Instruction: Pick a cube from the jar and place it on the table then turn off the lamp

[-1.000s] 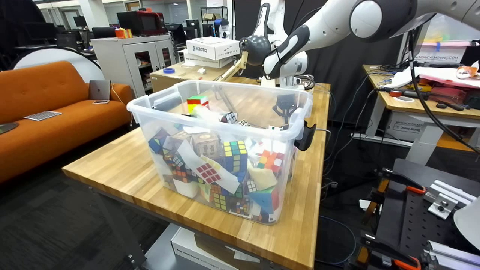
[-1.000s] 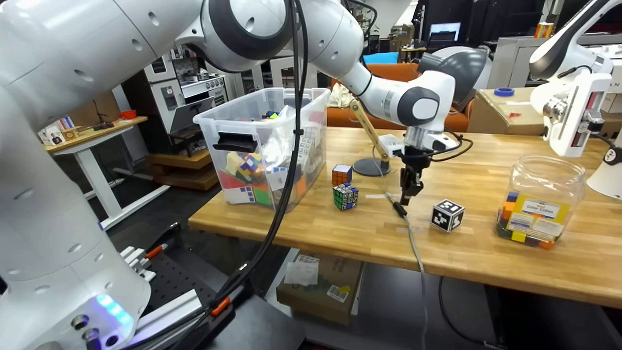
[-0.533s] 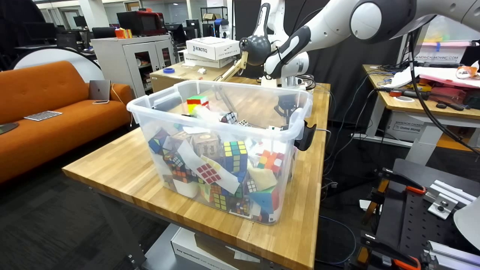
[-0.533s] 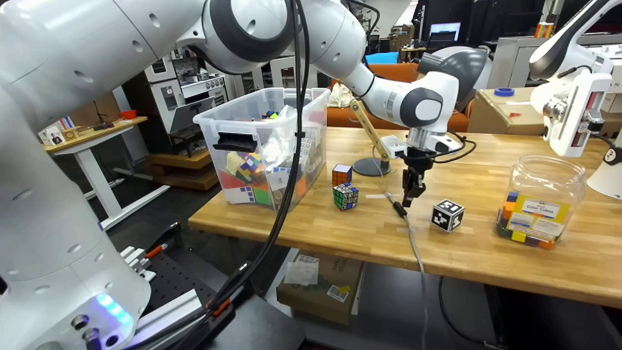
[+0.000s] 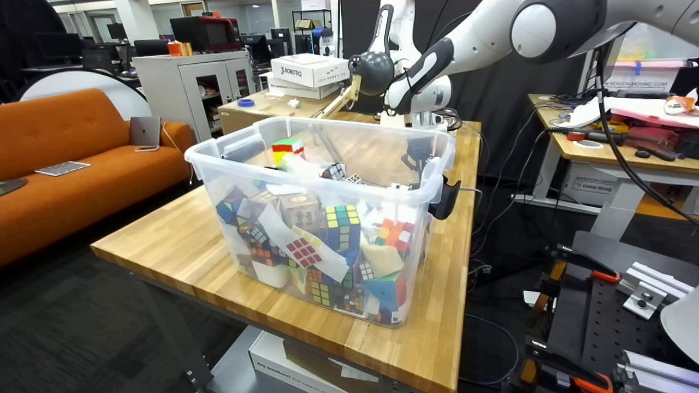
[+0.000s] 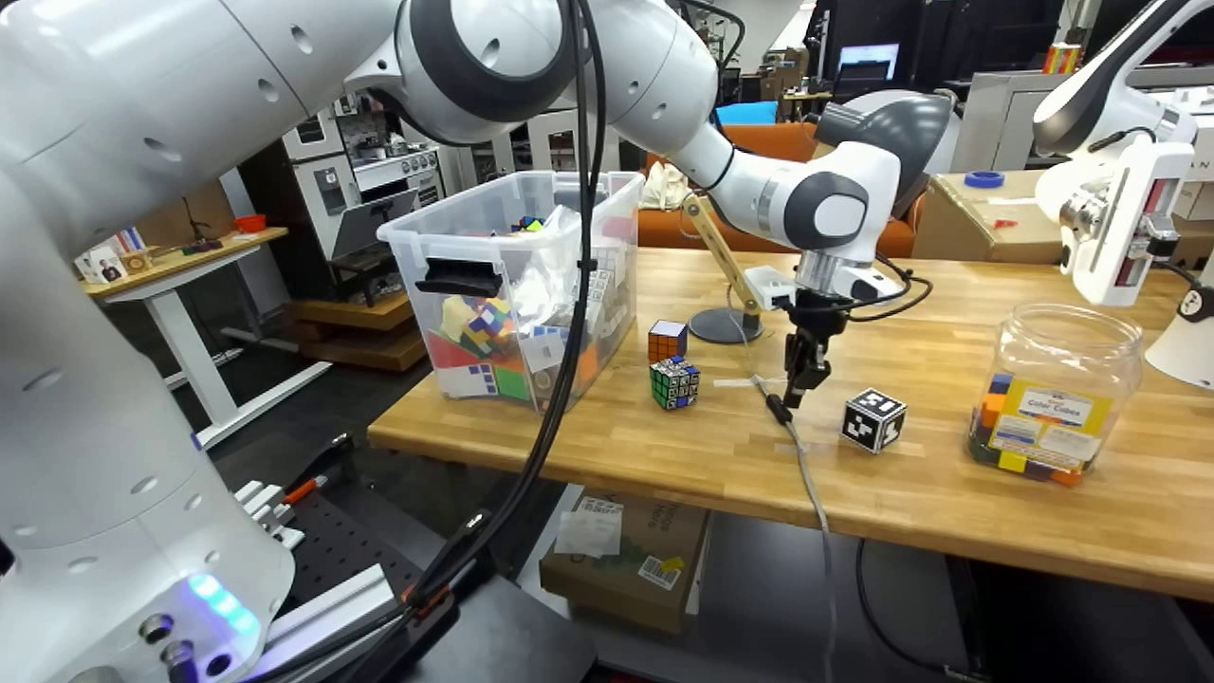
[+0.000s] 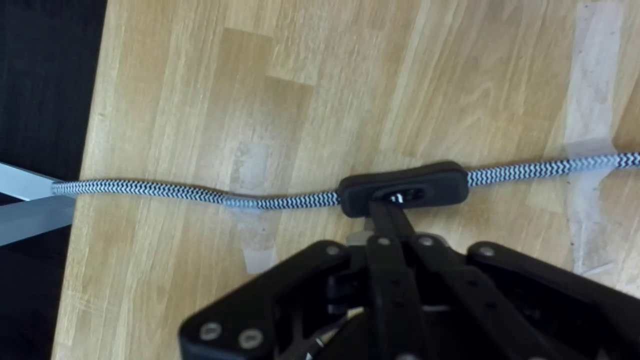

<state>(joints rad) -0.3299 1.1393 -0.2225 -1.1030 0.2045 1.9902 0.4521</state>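
- Presently at the lamp step, as I judge it: black two-finger gripper (image 7: 389,207) stands at the black oblong plastic in-line switch (image 7: 417,181), on the light-brown butcher-block table (image 7: 165,280).
- End effector: clenched, fingers together, nothing seen between them. Suits a push with the tips.
- Key relation, wrist view: fingertips (image 7: 382,215) overlap the switch's near long side, at the table-edge end of its rocker (image 7: 410,193); the rest of the rocker lies ahead and rightward.
- Long axis: in line with the black-and-white zigzag braided cord (image 7: 540,169), roughly crosswise to the fingers.
- Height: tips just above or touching; contact cannot be told.
- Dark-grey-headed lamp with pale wooden arm (image 6: 724,253) stands upright on the table; lit or not, cannot tell.
- Black-and-white patterned cube (image 6: 873,420) sits on the table near the gripper; perhaps the task's cube, cannot tell.
- Next calls for a straight downward press; off-centre tips could slip off the near side.
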